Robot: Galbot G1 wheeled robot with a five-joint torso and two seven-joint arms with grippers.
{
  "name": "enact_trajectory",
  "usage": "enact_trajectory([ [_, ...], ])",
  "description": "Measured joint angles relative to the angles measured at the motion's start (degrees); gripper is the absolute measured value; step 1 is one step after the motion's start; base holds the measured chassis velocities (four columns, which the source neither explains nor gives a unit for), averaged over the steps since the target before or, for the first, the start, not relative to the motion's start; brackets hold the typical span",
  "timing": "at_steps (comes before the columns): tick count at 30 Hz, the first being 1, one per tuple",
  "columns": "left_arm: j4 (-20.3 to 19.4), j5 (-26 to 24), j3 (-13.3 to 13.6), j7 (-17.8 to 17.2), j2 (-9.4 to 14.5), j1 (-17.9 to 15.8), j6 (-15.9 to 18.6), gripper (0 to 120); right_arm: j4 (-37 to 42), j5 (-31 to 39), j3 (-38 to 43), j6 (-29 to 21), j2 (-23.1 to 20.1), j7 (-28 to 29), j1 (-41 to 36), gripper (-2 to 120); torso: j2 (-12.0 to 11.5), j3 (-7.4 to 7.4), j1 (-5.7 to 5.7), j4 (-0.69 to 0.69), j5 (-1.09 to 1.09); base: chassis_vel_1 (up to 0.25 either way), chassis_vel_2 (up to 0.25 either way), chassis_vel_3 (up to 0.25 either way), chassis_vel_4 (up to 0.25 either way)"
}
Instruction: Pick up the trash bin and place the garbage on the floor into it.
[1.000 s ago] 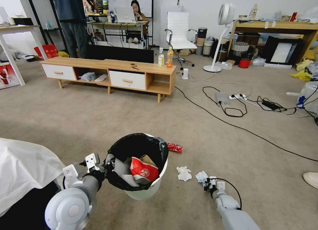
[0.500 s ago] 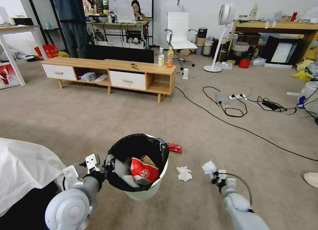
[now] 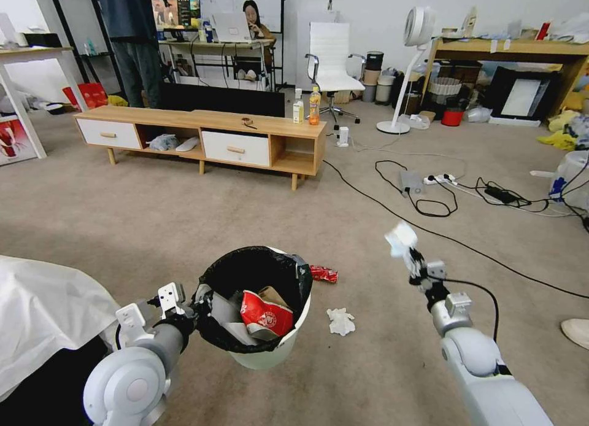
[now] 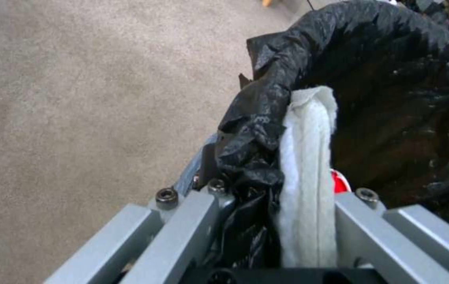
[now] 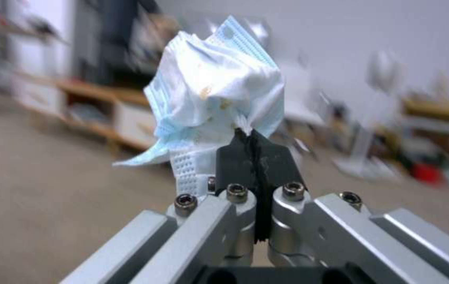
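Two claws are clamped tight. Right claw (image 3: 410, 258) pinches a crumpled blue-white face mask (image 3: 401, 239) aloft; left claw (image 3: 197, 305) grips the round white black-lined trash bin (image 3: 270, 352) by its rim.

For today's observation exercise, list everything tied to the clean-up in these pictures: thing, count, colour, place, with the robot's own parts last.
trash bin: one, white with black liner, held off the floor at its rim.
paper cup: one, red-white, inside the bin.
brown paper: one, crumpled, inside the bin behind the cup.
tissue wad: one, white, on the floor beside the bin.
crushed can: one, red, on the floor behind the bin.
held face mask: one, white-blue, raised in the air.
left gripper: shut on the bin's rim.
right gripper: shut on the held face mask.
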Motion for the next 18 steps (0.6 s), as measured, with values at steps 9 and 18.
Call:
enact_trajectory([
  [9,0.89,0.02,0.87,-0.17,-0.04,-0.62,0.18,7,12.41,8.04,-8.66,2.64,-4.98,-8.99,1.86,0,0.0,0.0,0.0,-0.02,0.0,0.0,0.0,0.0,0.0],
  [18,1.33,0.58,2.3,-0.25,-0.07,-1.02,0.28,7,13.52,14.27,-20.33,1.43,-7.99,-12.32,9.78,0,0.0,0.01,0.0,0.0,0.01,0.0,0.0,0.0,0.0],
])
